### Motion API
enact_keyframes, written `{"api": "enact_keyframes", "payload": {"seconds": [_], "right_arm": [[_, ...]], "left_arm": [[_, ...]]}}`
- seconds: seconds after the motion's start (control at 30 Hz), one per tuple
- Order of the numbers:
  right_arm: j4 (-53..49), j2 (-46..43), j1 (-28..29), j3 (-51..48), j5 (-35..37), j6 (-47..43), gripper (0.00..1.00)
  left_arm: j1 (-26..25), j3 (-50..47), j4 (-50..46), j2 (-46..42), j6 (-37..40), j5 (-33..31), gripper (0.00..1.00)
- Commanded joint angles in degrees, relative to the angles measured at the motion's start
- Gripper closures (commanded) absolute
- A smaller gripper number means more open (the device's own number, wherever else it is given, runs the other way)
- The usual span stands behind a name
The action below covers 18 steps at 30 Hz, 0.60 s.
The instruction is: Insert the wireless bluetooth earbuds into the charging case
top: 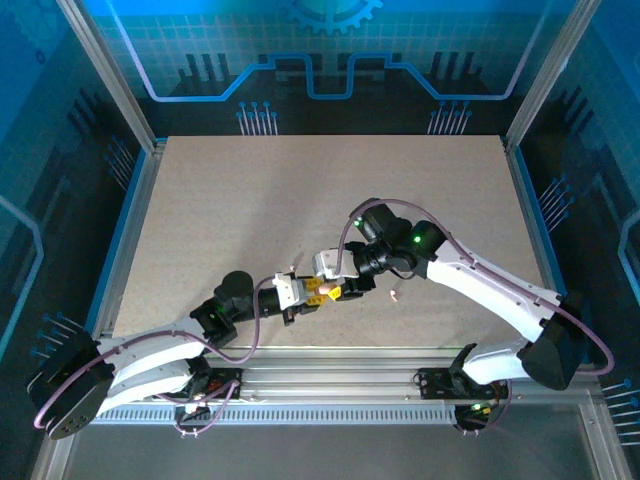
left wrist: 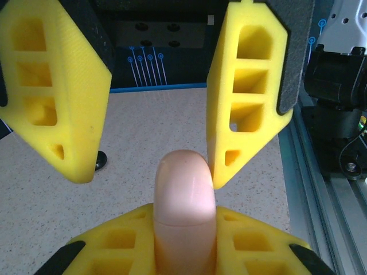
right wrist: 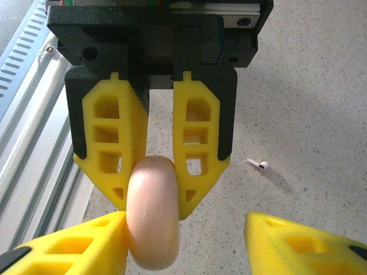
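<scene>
Opening on the worktop (top: 300,200): pale, speckled, fenced at the near edge by aluminium rails (top: 330,385).

Up from the bases, two white arms, the left arm (top: 150,362) and the right arm (top: 490,290), bent inward and meeting nose to nose near the middle, just inside that near edge.

Over to the left pincer (right wrist: 153,203): yellow fingers (right wrist: 109,143) pressed in from both sides, pinching the charging case (right wrist: 152,229). Pale pink, rounded, held edge-on between the fingertips. From the left wrist, the same case (left wrist: 184,189) poking out past the fingers, with a faint seam across it.

Now the right pincer (left wrist: 150,177): spread wide, gripping nothing, facing the left one at a downward slant. One finger on each side of the case, one fingertip (left wrist: 221,172) right up against the pink shell, the other well off it.

Behind that far finger, a small dark round thing (left wrist: 100,160) on the worktop, half hidden, identity unclear.

And smallest of all, one earbud (right wrist: 261,167): tiny, whitish, lying loose on the worktop beside the right arm's wrist (top: 394,295), apart from both pincers and outside the case.
</scene>
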Motion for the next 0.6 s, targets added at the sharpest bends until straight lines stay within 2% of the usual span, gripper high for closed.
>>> {"api": "enact_keyframes", "payload": {"seconds": [0.0, 0.3, 0.57], "right_arm": [[3.08, -1.42, 0.01, -1.05, 2.56, 1.69, 0.46], [7.70, -5.01, -3.13, -2.50, 0.67, 5.13, 0.46], [8.98, -6.04, -5.00, -3.43, 2.44, 7.49, 0.47]], "left_arm": [[-0.03, 1.93, 1.47, -1.46, -0.46, 2.41, 0.86], [0.03, 1.40, 1.68, -1.47, -0.88, 2.32, 0.86], [0.05, 0.83, 2.88, -1.89, -1.41, 1.90, 0.86]]}}
